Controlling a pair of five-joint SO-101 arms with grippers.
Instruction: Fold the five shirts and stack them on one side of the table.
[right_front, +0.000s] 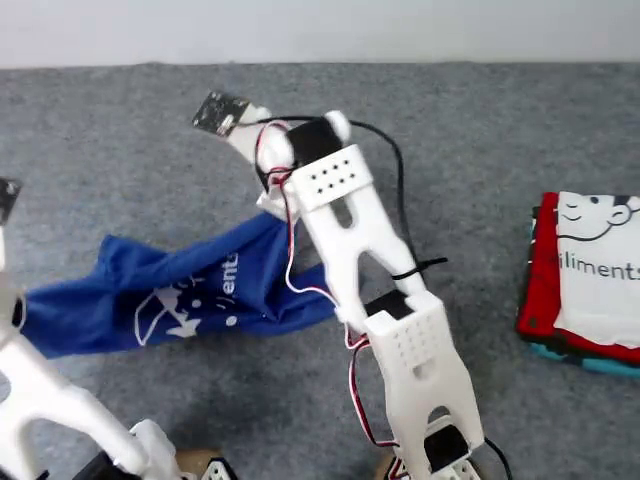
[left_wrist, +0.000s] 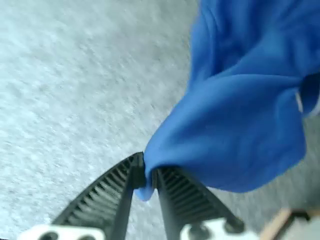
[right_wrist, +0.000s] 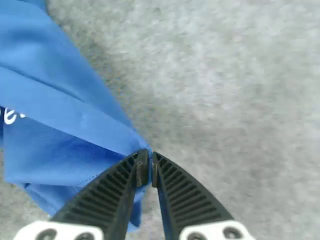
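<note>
A blue shirt (right_front: 180, 285) with white print hangs stretched between the two arms over the grey table (right_front: 480, 140). My left gripper (left_wrist: 146, 175) is shut on one bunched corner of the blue shirt (left_wrist: 240, 135), at the left edge of the high view. My right gripper (right_wrist: 146, 167) is shut on the other end of the blue shirt (right_wrist: 55, 125), near the table's middle under the white arm (right_front: 340, 210). A stack of folded shirts (right_front: 585, 285), white on top of red, lies at the right edge.
The right arm's white links (right_front: 415, 360) cross the middle of the table from the front edge. The left arm's base (right_front: 50, 410) stands at the front left corner. Bare grey cloth (right_front: 470, 250) lies between the blue shirt and the stack.
</note>
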